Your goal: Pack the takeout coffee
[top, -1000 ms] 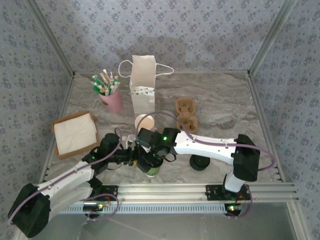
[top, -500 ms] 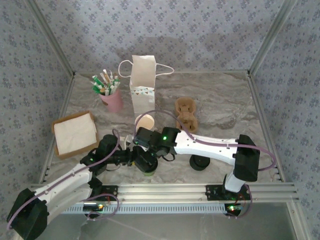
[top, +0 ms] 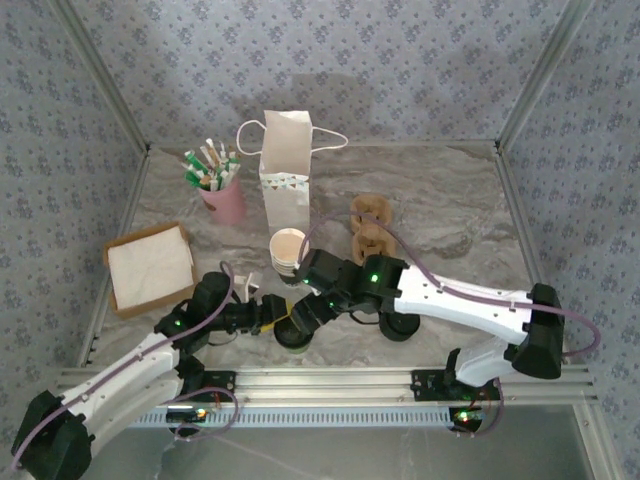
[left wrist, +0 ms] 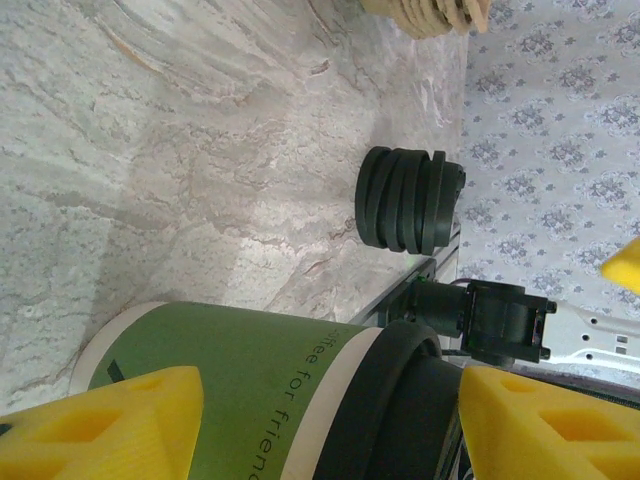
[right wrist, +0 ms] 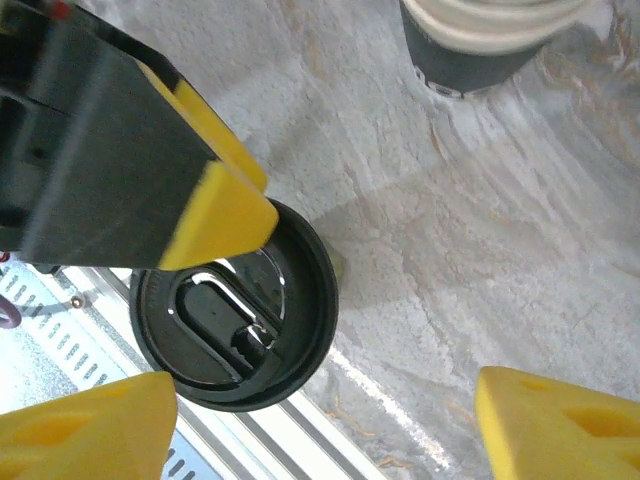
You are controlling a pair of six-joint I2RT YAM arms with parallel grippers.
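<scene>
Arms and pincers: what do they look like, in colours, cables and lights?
Left arm and right arm have white links with black joint housings, thin purple cables looping alongside, and small green lights. Left pincer and right pincer carry yellow wedge-shaped fingertips.

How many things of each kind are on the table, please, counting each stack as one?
Lidded cup: 1
Cup stack: 1
Lid stack: 1
Paper bag: 1
Pink holder: 1
Napkin tray: 1
Brown cardboard stack: 1
Total: 7
</scene>
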